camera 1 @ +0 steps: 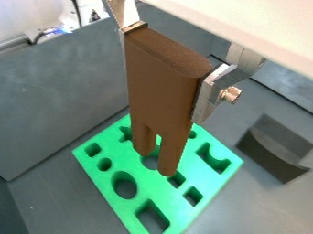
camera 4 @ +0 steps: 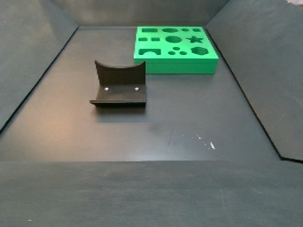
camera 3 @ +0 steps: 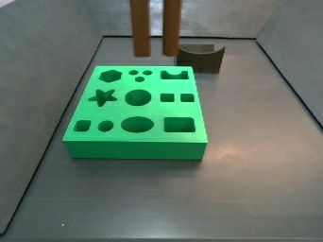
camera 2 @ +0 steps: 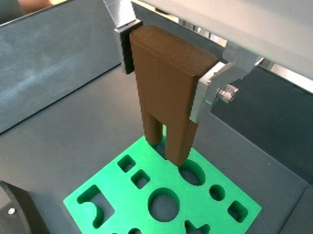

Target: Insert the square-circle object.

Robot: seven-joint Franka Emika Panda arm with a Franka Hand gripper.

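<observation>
My gripper (camera 1: pixel 166 64) is shut on the brown square-circle object (camera 1: pixel 159 101), a flat block with two prongs pointing down; both wrist views show it between the silver fingers (camera 2: pixel 208 91). The prongs hang well above the green block with shaped holes (camera 1: pixel 91 151), over holes near one edge (camera 2: pixel 110 187). In a side view the two prongs (camera 3: pixel 171 28) hang over the far edge of the block (camera 3: pixel 132 144), apart from it; the gripper itself is cut off there. The block (camera 4: pixel 178 64) shows in the far side view without the gripper.
The dark fixture (camera 3: pixel 202 57) stands on the grey floor beside the block's far right corner, also in a side view (camera 4: pixel 119 84) and in both wrist views (camera 1: pixel 279 146). Grey walls (camera 3: pixel 278 76) enclose the floor.
</observation>
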